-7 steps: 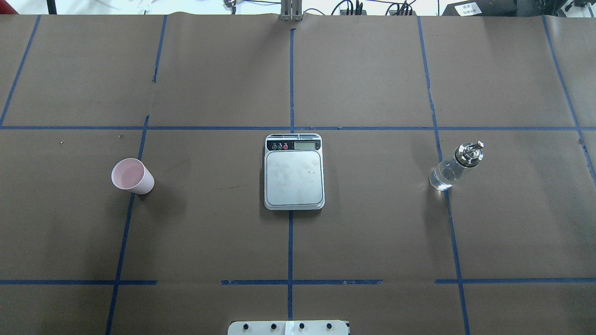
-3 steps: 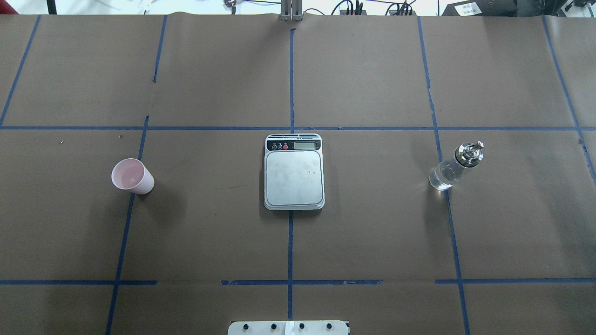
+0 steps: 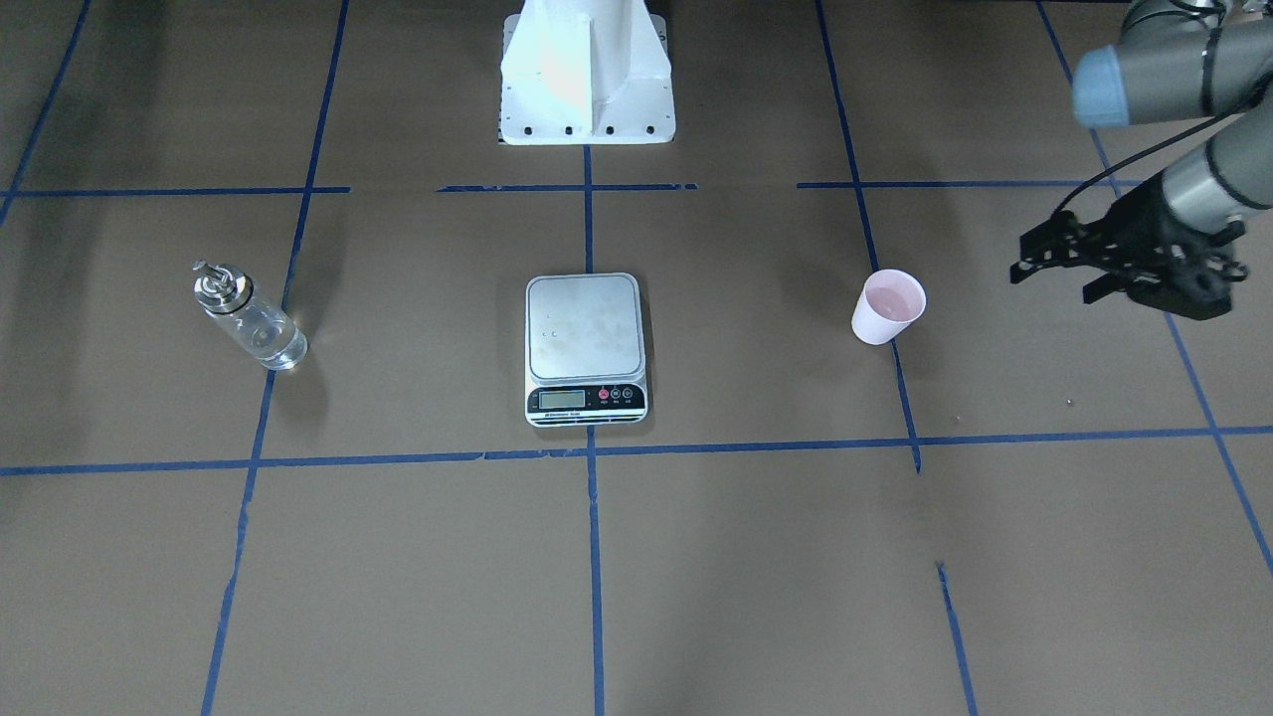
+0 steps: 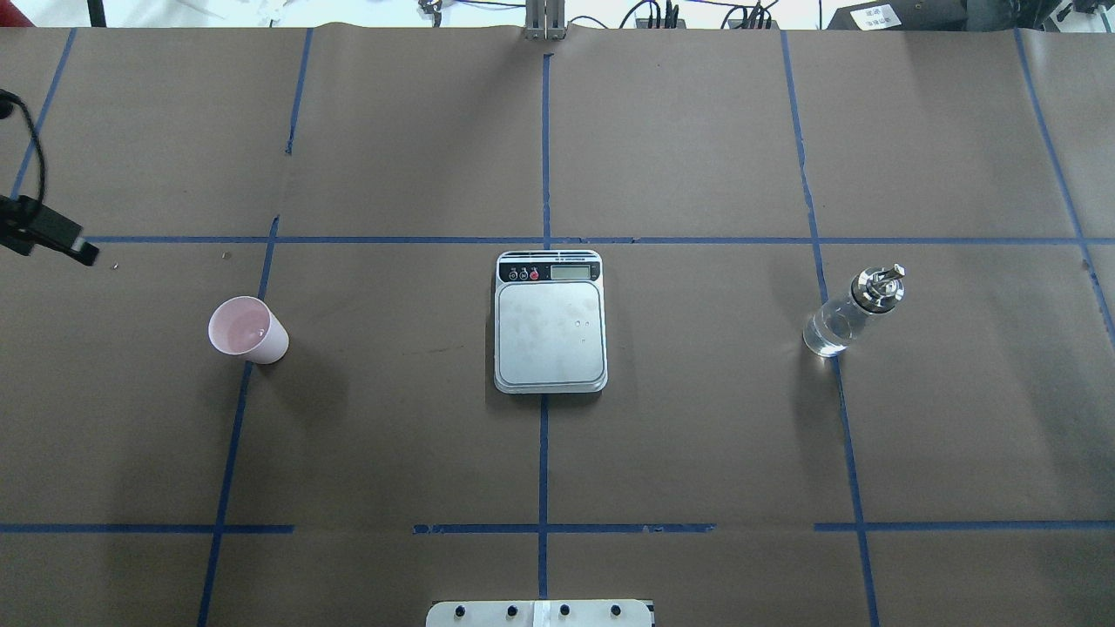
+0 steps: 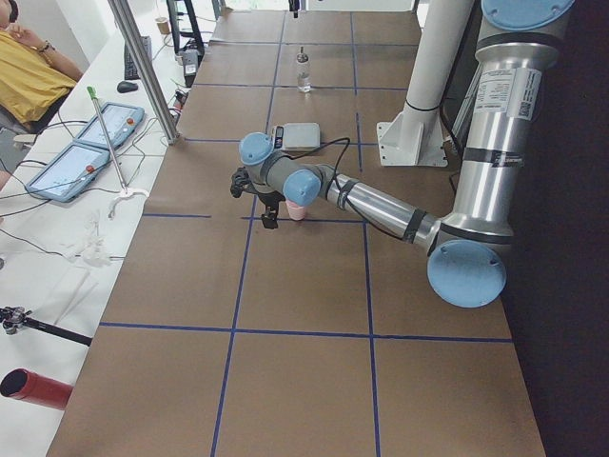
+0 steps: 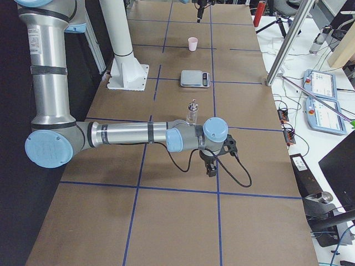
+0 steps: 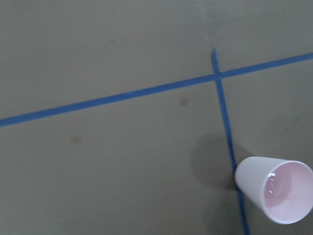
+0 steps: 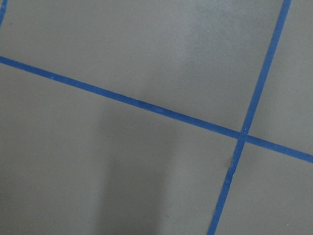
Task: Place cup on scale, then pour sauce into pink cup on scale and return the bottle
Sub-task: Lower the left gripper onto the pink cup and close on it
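The pale pink cup [image 4: 247, 330] stands upright on the brown table, left of the silver scale [image 4: 550, 322], whose platform is bare. The clear glass bottle [image 4: 849, 313] with its silver spout cap stands upright to the scale's right. In the front-facing view my left gripper [image 3: 1052, 283] hovers open, holding nothing, beyond the cup [image 3: 888, 308] on the side away from the scale [image 3: 584, 343]. The left wrist view shows the cup [image 7: 276, 188] at lower right. My right gripper [image 6: 211, 166] appears only in the exterior right view, near the bottle [image 6: 192, 112]; it is open, holding nothing.
Blue tape lines grid the brown table cover. The white robot pedestal [image 3: 587, 80] stands at the table's robot-side edge. A side bench beyond the table holds tablets [image 5: 90, 143], and a person in yellow [image 5: 29, 81] sits there.
My left gripper's tip has come into the overhead view at the left edge, above and left of the cup. Cup, scale and bottle have not moved.
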{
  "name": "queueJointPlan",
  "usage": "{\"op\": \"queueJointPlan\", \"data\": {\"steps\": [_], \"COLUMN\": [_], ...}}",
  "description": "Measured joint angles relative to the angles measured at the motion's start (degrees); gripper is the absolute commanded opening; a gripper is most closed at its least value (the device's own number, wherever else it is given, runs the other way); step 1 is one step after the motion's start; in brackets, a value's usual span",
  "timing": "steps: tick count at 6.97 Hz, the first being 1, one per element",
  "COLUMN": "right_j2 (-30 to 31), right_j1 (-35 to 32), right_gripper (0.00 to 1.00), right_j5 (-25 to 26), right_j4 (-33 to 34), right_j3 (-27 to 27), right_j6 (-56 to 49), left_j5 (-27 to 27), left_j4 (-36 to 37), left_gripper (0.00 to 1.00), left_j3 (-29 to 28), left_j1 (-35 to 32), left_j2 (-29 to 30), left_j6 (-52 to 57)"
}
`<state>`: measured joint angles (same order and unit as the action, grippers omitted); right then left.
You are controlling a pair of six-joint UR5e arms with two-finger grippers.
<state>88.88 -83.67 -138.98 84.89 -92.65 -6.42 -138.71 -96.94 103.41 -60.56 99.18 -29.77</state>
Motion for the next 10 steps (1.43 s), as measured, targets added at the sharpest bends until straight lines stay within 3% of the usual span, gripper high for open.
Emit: {"op": "queueJointPlan", "data": {"steps": [2,7,8,10], "right_j2": [0.1,0.0,0.0,0.0], "right_j1": [0.0,0.0,0.1,0.1], "right_gripper": [1.0,1.0,1.0,1.0], "right_j5": [-0.1,-0.4,-0.5,-0.5], "right_j4": [0.0,0.0,-0.1,-0.1], "right_j3": [0.3,0.8,0.8,0.9], "right_j6": [0.2,0.2,0.1,0.1], "left_j5": [1.8,4.4,4.5,5.0], "left_j4": [0.0,0.0,0.0,0.0], "left_gripper": [1.0,1.0,0.98,0.83], "left_j3": [-1.7,-4.2,-4.1,-4.2], "left_j1": [4.5,8.2,8.8,9.7], "left_j2": [3.8,4.7,4.6,4.2], "left_j6": [-5.8,-8.1,-8.6,-9.0]}}
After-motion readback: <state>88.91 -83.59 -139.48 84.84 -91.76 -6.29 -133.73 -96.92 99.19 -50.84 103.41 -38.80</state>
